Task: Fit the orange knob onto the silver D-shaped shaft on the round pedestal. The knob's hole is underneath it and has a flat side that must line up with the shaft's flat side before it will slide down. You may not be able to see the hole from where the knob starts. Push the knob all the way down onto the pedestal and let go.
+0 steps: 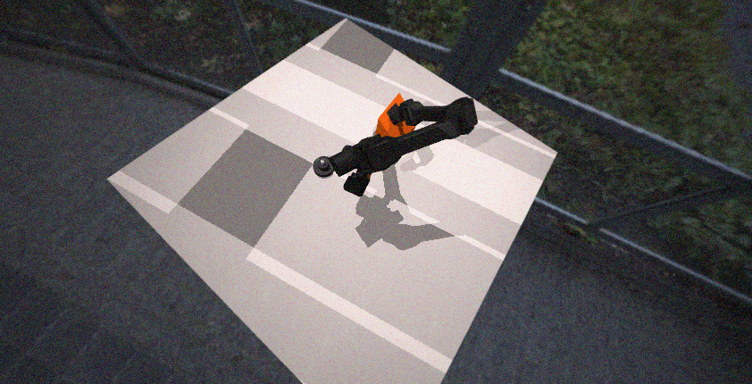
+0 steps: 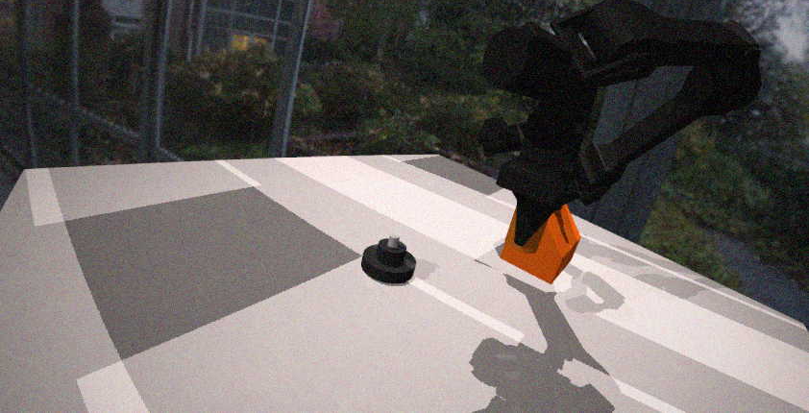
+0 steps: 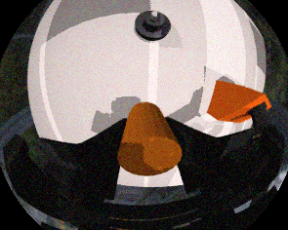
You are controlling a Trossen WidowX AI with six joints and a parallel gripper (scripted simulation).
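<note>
The orange knob (image 3: 148, 141) is a tapered round piece, held in my gripper (image 3: 144, 122) (image 2: 524, 235), which is shut on it. Its underside and hole are hidden. In the exterior view a dark finger hides it. The black round pedestal (image 1: 322, 170) (image 2: 388, 270) (image 3: 151, 33) stands on the table with the small silver shaft (image 2: 393, 240) (image 3: 154, 15) upright on top, bare. My gripper hangs above the table, apart from the pedestal, to its right in the top and exterior views. The shaft's flat side is too small to make out.
A larger orange angular block (image 1: 388, 127) (image 2: 544, 262) (image 3: 231, 102) is at the arm's base, behind the gripper in the exterior view. The pale table (image 1: 337, 323) (image 2: 255, 364) carries grey shadow patches, with the arm's shadow below the gripper.
</note>
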